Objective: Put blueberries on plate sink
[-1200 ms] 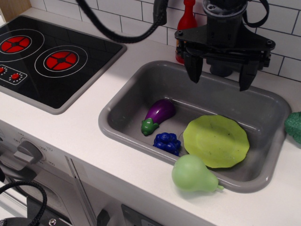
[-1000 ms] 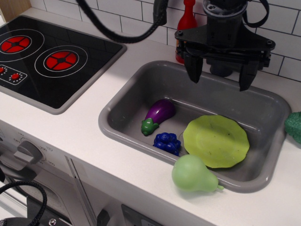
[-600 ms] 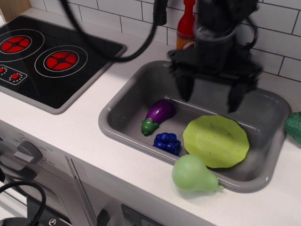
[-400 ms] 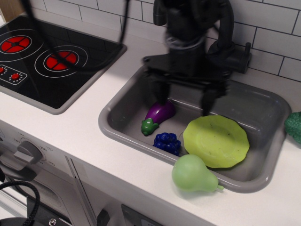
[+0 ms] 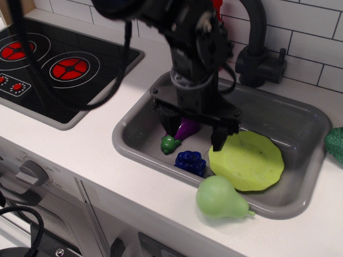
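The dark-blue blueberries (image 5: 190,162) lie on the floor of the grey sink (image 5: 134,143), near its front wall. The lime-green plate (image 5: 247,160) lies in the sink just to their right. My gripper (image 5: 194,137) is open and empty, its two black fingers spread wide above and slightly behind the blueberries. The left finger (image 5: 170,126) stands in front of the purple eggplant (image 5: 179,134); the right finger (image 5: 218,139) is at the plate's left edge. The gripper hides part of the eggplant.
A pale green pear (image 5: 220,198) rests on the sink's front rim. A black stovetop (image 5: 59,67) with red rings is at left. A black faucet (image 5: 258,48) stands behind the sink. A green object (image 5: 336,143) sits at the right edge.
My gripper has moved left and down from above the back of the sink into the basin, over the eggplant and blueberries. It stays open. The objects have not moved.
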`<state>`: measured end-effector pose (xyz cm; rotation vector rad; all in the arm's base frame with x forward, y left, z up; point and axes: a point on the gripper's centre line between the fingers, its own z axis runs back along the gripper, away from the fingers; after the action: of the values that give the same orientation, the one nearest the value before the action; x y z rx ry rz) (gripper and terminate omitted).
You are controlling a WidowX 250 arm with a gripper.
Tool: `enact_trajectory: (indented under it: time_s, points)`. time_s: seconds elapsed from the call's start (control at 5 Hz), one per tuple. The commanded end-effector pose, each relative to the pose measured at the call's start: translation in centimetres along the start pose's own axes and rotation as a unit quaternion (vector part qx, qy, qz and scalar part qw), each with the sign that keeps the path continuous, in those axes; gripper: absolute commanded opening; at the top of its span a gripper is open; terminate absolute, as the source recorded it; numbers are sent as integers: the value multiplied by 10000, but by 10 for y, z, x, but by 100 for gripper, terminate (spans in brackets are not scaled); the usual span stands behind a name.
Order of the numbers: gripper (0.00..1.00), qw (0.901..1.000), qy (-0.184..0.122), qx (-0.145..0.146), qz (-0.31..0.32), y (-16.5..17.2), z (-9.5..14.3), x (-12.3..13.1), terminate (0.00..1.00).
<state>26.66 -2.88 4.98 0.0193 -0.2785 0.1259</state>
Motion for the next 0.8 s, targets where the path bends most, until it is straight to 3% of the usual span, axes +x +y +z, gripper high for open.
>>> enact_trajectory:
  time_s: [0.0, 0.4, 0.6]
  points:
    - [100, 9997, -152, 121, 165, 7, -15, 0, 0]
    - [100, 9991, -86, 370, 203, 7, -37, -5, 0]
    - [100, 9992, -63, 340, 224, 6, -43, -9, 0]
